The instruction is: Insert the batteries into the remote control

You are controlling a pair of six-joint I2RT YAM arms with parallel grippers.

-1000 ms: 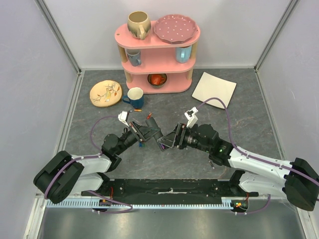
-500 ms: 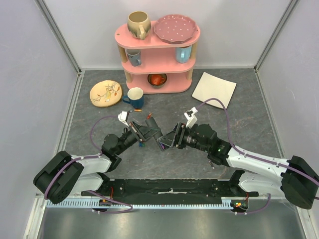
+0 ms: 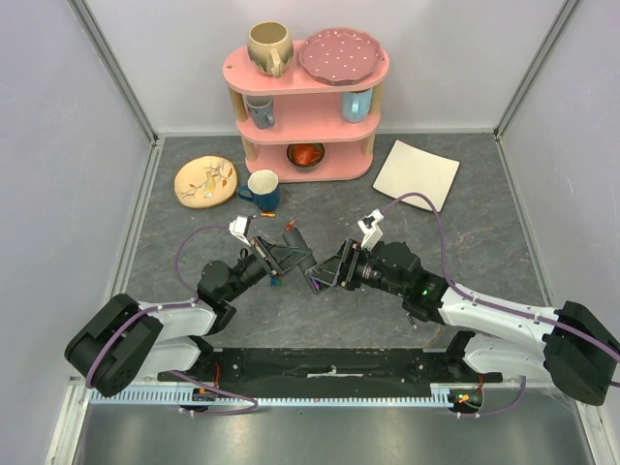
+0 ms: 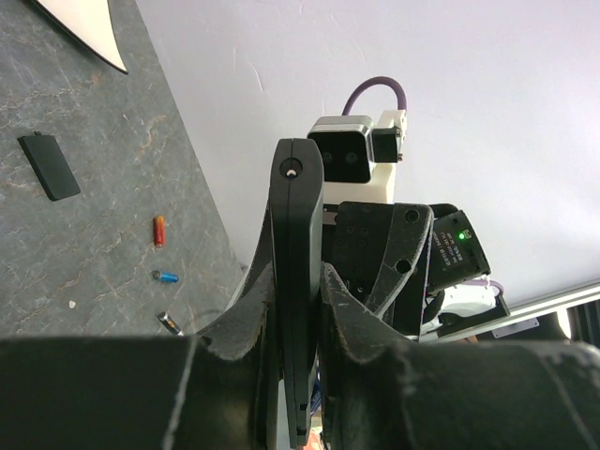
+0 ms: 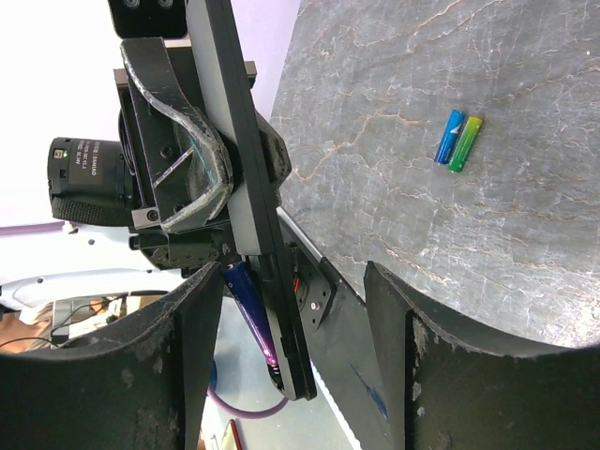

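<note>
Black and slim, the remote control (image 4: 296,206) hangs off the table in front of the pink shelf (image 3: 310,79). It sits edge-on in the left gripper (image 4: 296,305), which is clamped tight on it. The right gripper (image 5: 292,281) faces it from the other side. Its jaws stand wide on either side of the remote's far end, with no contact that I can make out. A purple-blue cylinder (image 5: 249,314) lies against that end; whether it is a battery I cannot tell.

Loose cells lie on the grey table (image 3: 484,242) on the arms' side of the shelf. The left wrist view shows three in a loose row: an orange-red battery (image 4: 158,231), a blue battery (image 4: 166,277) and a dark silvery battery (image 4: 171,323). One flat back cover (image 4: 49,166) lies beyond them. The right wrist view shows two more side by side, a second blue cell (image 5: 451,137) and a green cell (image 5: 466,142).

On the shelf itself are one beige mug (image 3: 269,46), one dotted pink plate (image 3: 341,55), two bluish cups (image 3: 260,109) and one red bowl (image 3: 306,153). Just in front of the shelf stand a blue mug (image 3: 262,189), a yellow plate (image 3: 205,181) and a white square plate (image 3: 417,174).
</note>
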